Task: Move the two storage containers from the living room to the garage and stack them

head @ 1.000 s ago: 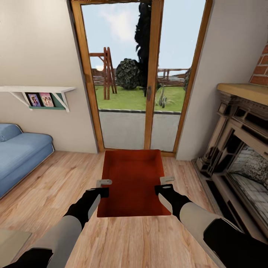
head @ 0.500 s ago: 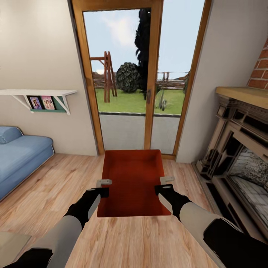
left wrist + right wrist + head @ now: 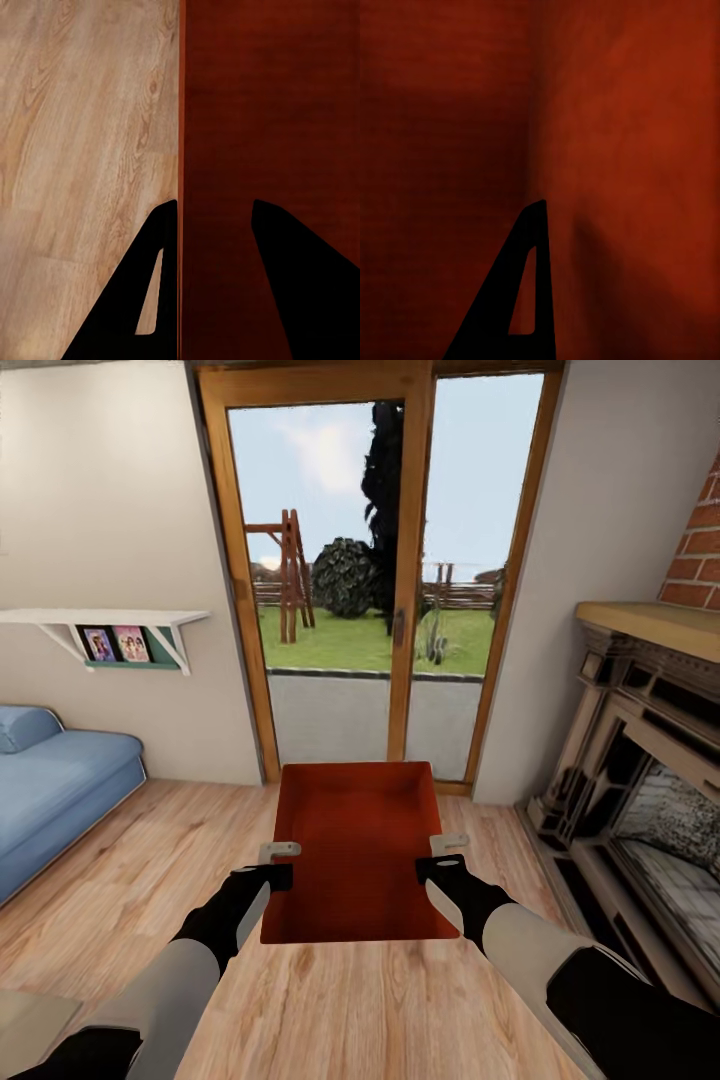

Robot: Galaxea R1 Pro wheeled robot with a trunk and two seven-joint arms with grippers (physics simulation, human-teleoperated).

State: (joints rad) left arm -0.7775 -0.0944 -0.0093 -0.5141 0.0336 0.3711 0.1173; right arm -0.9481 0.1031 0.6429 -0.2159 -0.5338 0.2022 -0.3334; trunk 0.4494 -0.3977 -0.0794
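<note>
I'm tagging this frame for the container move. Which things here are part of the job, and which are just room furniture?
Part of the job:
- storage container, orange-red, carried between both arms
- left claw, clamped on its left wall
- right claw, clamped on its right wall

Just around:
- blue sofa
- wall shelf
- glass doors
- fireplace
- wood-plank flooring

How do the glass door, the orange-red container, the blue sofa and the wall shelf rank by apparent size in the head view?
Largest to smallest as they look:
1. glass door
2. container, though it is nearest the camera
3. blue sofa, cut off by the frame
4. wall shelf
</note>
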